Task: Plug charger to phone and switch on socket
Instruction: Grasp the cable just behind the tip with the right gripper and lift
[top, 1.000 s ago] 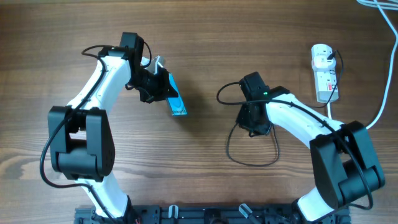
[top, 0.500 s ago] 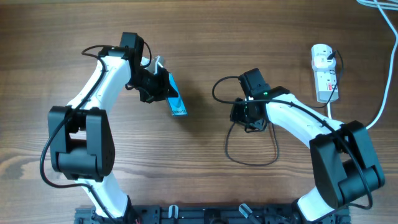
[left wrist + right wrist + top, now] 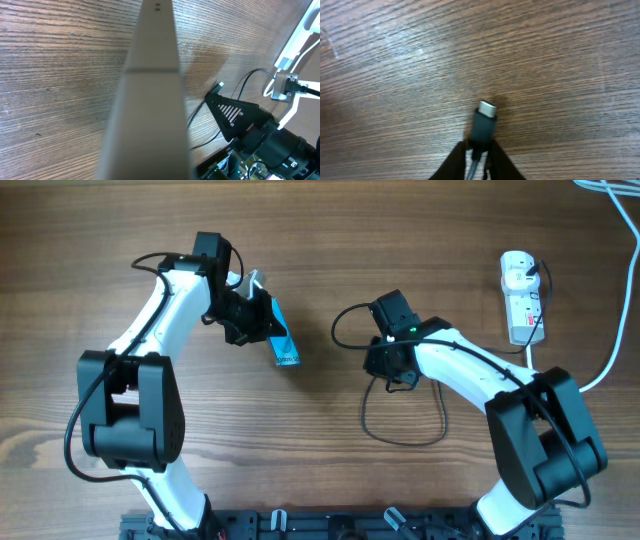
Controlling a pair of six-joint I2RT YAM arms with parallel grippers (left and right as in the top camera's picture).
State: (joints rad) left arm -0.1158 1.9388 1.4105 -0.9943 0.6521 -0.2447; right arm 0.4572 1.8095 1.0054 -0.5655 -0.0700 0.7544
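Thin black charger with a small metal-ended connector tip is sitting in the right gripper. We are seeing its two dark fingers pressing together on the rear of the connector, where the cable is leaving it. The connector's long axis is running straight out from the fingers, tip leading. We cannot tell whether it is touching the brown wooden table beneath it.

From above, this gripper is well to the left of the short white elongated socket, and the tip is pointing away from the socket. Behind the gripper the cable is lying in a loose loop on the table, left of the socket and nearer the robot than it. The socket is lying with its long axis running away from the robot, and a white plug is sitting at its far end.

Farther left of the socket, beyond the right gripper, we are finding the small flat teal-screened phone. The left gripper is clamping shut on the middle of its long side. The phone's long axis is slanting, and the end with its white strip of text is the end nearer the socket. It is turned partly onto its edge, so from above we are seeing only a narrow band of screen. The left wrist view is giving us only a blurred pale edge of it.
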